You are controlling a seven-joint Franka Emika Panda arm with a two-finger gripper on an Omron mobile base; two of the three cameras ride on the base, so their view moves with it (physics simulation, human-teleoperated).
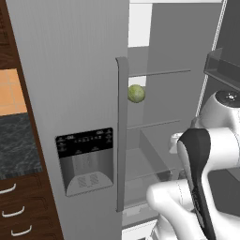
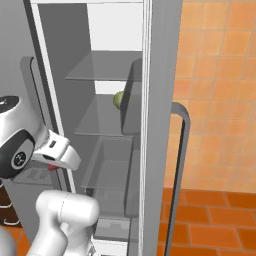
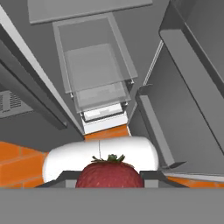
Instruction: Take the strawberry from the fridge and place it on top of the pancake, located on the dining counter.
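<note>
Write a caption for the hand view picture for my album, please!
The pincer holds a red strawberry in front of the open fridge.

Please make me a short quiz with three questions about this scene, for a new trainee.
1. True or false: the claw holds the strawberry.
2. The green ball lies: A) on a shelf of the fridge; B) in the bottom drawer; C) on the floor.
3. Fill in: the fridge door with the dispenser panel is ____.

Key: 1 true; 2 A; 3 shut.
</note>
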